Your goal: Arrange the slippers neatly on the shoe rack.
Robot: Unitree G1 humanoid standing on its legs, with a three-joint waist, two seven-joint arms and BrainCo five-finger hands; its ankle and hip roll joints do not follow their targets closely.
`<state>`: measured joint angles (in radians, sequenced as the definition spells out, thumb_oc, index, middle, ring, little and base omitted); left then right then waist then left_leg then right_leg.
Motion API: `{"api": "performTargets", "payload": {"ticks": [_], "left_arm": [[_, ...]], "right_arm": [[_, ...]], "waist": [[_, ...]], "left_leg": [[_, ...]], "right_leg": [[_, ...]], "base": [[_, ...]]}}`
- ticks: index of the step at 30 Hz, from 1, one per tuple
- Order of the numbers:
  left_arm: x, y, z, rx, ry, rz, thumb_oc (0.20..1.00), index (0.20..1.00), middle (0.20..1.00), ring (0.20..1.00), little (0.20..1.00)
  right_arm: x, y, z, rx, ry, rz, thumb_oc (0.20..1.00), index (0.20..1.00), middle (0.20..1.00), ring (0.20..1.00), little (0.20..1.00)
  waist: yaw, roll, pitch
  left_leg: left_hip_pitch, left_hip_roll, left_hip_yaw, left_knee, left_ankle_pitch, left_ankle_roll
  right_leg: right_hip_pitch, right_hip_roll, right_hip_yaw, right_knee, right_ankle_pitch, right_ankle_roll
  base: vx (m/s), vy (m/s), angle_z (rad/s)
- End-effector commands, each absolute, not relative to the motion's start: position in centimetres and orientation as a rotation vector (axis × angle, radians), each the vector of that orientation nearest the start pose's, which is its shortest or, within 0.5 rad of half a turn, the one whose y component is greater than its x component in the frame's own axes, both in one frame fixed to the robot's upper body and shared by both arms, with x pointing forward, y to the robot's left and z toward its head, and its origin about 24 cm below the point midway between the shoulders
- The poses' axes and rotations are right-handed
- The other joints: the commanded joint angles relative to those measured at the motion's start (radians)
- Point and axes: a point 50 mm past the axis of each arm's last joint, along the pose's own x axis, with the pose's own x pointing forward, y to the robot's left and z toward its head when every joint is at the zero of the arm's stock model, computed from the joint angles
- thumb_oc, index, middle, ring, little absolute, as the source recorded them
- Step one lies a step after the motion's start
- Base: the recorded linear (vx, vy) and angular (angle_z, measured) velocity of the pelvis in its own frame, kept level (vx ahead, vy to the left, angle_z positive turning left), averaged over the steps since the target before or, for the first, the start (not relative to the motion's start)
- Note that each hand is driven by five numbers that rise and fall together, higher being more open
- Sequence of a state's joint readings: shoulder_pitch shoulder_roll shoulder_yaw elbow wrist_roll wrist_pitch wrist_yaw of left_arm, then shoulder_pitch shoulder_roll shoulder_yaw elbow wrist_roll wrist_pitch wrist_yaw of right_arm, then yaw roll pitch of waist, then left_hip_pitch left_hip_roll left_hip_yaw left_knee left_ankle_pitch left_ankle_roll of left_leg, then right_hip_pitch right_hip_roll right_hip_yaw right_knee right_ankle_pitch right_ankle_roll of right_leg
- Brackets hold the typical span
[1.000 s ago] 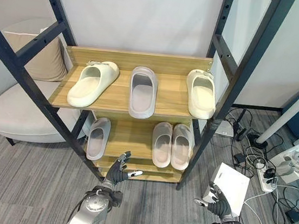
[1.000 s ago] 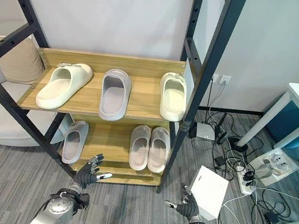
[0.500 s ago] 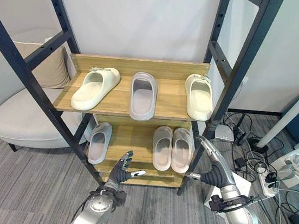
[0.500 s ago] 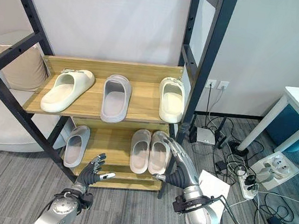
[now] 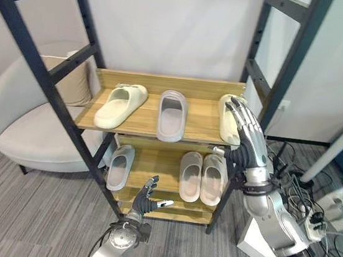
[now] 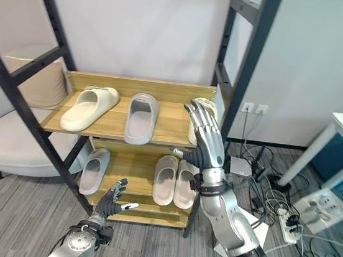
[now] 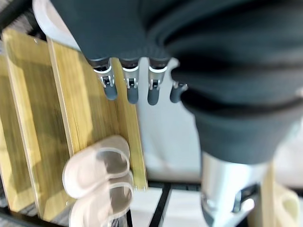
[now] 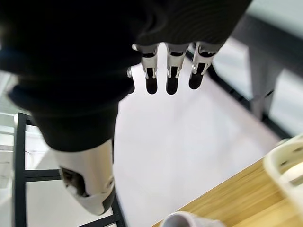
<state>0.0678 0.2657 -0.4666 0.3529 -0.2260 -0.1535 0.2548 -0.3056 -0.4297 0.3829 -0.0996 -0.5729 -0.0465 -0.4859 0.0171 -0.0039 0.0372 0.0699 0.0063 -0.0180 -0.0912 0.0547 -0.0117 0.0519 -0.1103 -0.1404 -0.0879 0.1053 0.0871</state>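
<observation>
Raised since half a second ago, the right hand [image 5: 249,136] has climbed from beside the lower shelf to the upper one, where its straight, slightly spread fingers now stand in front of the cream slipper at the right end [image 5: 228,113]; whether they touch it cannot be told. Its wrist view shows the fingers [image 8: 173,75] extended and holding nothing.

Nearest, at about 6 o'clock, the left hand [image 5: 145,198] hovers low in front of the shoe rack [image 5: 159,124], fingers straight and fanned, thumb out to the side, gripping nothing.

Just beyond it, the lower shelf [image 5: 157,164] carries three grey slippers: a single one at 9 o'clock [image 5: 119,165], set apart and slightly angled, and a pair side by side at 3 o'clock [image 5: 202,175], touching each other and pointing inward.

Above and farther back, the upper shelf [image 5: 144,120] holds three slippers too. A cream slipper [image 5: 120,104] lies at the left end, turned diagonally with its toe toward 2 o'clock. A grey slipper [image 5: 173,105] sits in the middle, pointing straight back. The second cream one is at the right end, partly behind the right hand.

That makes six slippers in all: four grey, two cream.

At 9 o'clock of the rack stands a light armchair [image 5: 29,136] with a beige cushion [image 5: 64,81].
</observation>
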Motion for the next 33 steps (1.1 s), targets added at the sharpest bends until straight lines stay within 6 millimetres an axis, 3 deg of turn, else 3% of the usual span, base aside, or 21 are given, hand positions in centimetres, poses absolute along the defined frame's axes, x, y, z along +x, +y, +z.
{"api": "performTargets", "payload": {"ticks": [1, 5, 9, 18, 22, 28, 29, 30, 31, 32, 33], "left_arm": [[23.1, 13.3, -2.9, 0.092, 0.208, -0.117, 1.0, 1.0, 1.0, 1.0, 1.0], [22.4, 14.6, -3.2, 0.093, 0.236, -0.11, 1.0, 1.0, 1.0, 1.0, 1.0], [22.2, 15.5, -3.3, 0.092, 0.241, -0.094, 1.0, 1.0, 1.0, 1.0, 1.0], [22.2, 16.1, -3.3, 0.098, 0.24, -0.093, 1.0, 1.0, 1.0, 1.0, 1.0], [22.2, 15.9, -3.1, 0.103, 0.229, -0.119, 1.0, 1.0, 1.0, 1.0, 1.0], [22.2, 16.0, -3.2, 0.102, 0.24, -0.131, 1.0, 1.0, 1.0, 1.0, 1.0], [22.2, 16.0, -3.2, 0.102, 0.24, -0.131, 1.0, 1.0, 1.0, 1.0, 1.0], [22.2, 16.0, -3.2, 0.102, 0.242, -0.13, 1.0, 1.0, 1.0, 1.0, 1.0], [22.2, 16.0, -3.2, 0.102, 0.242, -0.13, 1.0, 1.0, 1.0, 1.0, 1.0], [22.3, 16.0, -3.1, 0.103, 0.24, -0.126, 1.0, 1.0, 1.0, 1.0, 1.0], [22.4, 16.1, -3.1, 0.102, 0.238, -0.124, 1.0, 1.0, 1.0, 1.0, 1.0]], "right_arm": [[29.6, -12.6, 18.2, -0.79, -0.818, -0.204, 1.0, 1.0, 1.0, 1.0, 1.0], [32.0, -13.2, 18.5, -0.752, -0.736, -0.245, 1.0, 1.0, 1.0, 1.0, 1.0], [33.4, -14.6, 18.6, -0.773, -0.679, -0.294, 1.0, 1.0, 1.0, 1.0, 1.0], [36.0, -17.0, 18.9, -0.838, -0.563, -0.375, 1.0, 1.0, 1.0, 1.0, 1.0], [38.0, -19.4, 19.5, -0.891, -0.458, -0.457, 1.0, 1.0, 1.0, 1.0, 1.0], [39.4, -20.3, 19.6, -0.875, -0.361, -0.462, 1.0, 1.0, 1.0, 1.0, 1.0], [39.6, -20.3, 19.6, -0.88, -0.351, -0.457, 0.915, 0.915, 0.915, 0.915, 0.915], [39.7, -20.3, 19.7, -0.878, -0.341, -0.452, 0.674, 0.674, 0.674, 0.674, 0.674], [39.7, -20.3, 19.7, -0.878, -0.342, -0.452, 0.573, 0.573, 0.573, 0.573, 0.573], [39.9, -20.1, 19.8, -0.864, -0.33, -0.442, 0.2, 0.2, 0.2, 0.2, 0.2], [40.0, -20.1, 19.6, -0.869, -0.314, -0.433, 0.2, 0.2, 0.2, 0.2, 0.2]], "waist": [[0.04, -0.016, 0.063], [0.109, -0.046, 0.071], [0.148, -0.06, 0.078], [0.199, -0.07, 0.106], [0.221, -0.066, 0.116], [0.234, -0.058, 0.126], [0.235, -0.058, 0.128], [0.236, -0.058, 0.128], [0.236, -0.058, 0.128], [0.237, -0.059, 0.13], [0.237, -0.06, 0.132]], "left_leg": [[0.048, -0.033, 0.019, 0.004, -0.169, 0.05], [0.029, -0.045, -0.023, 0.004, -0.166, 0.052], [0.017, -0.05, -0.042, 0.004, -0.169, 0.054], [-0.019, -0.062, -0.053, 0.012, -0.167, 0.063], [-0.054, -0.07, -0.058, 0.026, -0.169, 0.066], [-0.075, -0.074, -0.061, 0.03, -0.167, 0.066], [-0.079, -0.075, -0.062, 0.033, -0.167, 0.066], [-0.081, -0.075, -0.061, 0.035, -0.168, 0.066], [-0.082, -0.075, -0.061, 0.035, -0.168, 0.066], [-0.087, -0.076, -0.063, 0.038, -0.168, 0.067], [-0.089, -0.076, -0.064, 0.039, -0.168, 0.067]], "right_leg": [[0.101, 0.008, -0.015, 0.004, -0.168, 0.017], [0.103, 0.004, -0.05, 0.001, -0.164, 0.023], [0.1, -0.001, -0.07, 0.001, -0.164, 0.03], [0.079, -0.013, -0.092, 0.001, -0.159, 0.04], [0.06, -0.024, -0.105, 0.001, -0.149, 0.045], [0.044, -0.031, -0.112, 0.001, -0.143, 0.052], [0.041, -0.032, -0.113, 0.001, -0.142, 0.052], [0.04, -0.032, -0.114, 0.001, -0.141, 0.052], [0.039, -0.033, -0.114, 0.001, -0.141, 0.052], [0.037, -0.034, -0.117, 0.001, -0.138, 0.053], [0.036, -0.034, -0.118, 0.001, -0.136, 0.054]], "base": [[0.03, 0.046, 0.24], [0.05, 0.062, 0.28], [0.05, 0.063, 0.24], [0.04, 0.051, 0.05], [0.03, 0.055, 0.06], [0.01, 0.037, 0.03], [0.01, 0.024, 0.04], [0.01, 0.017, 0.06], [0.01, 0.02, 0.04], [0.0, 0.0, 0.0], [0.0, 0.0, 0.0]]}}
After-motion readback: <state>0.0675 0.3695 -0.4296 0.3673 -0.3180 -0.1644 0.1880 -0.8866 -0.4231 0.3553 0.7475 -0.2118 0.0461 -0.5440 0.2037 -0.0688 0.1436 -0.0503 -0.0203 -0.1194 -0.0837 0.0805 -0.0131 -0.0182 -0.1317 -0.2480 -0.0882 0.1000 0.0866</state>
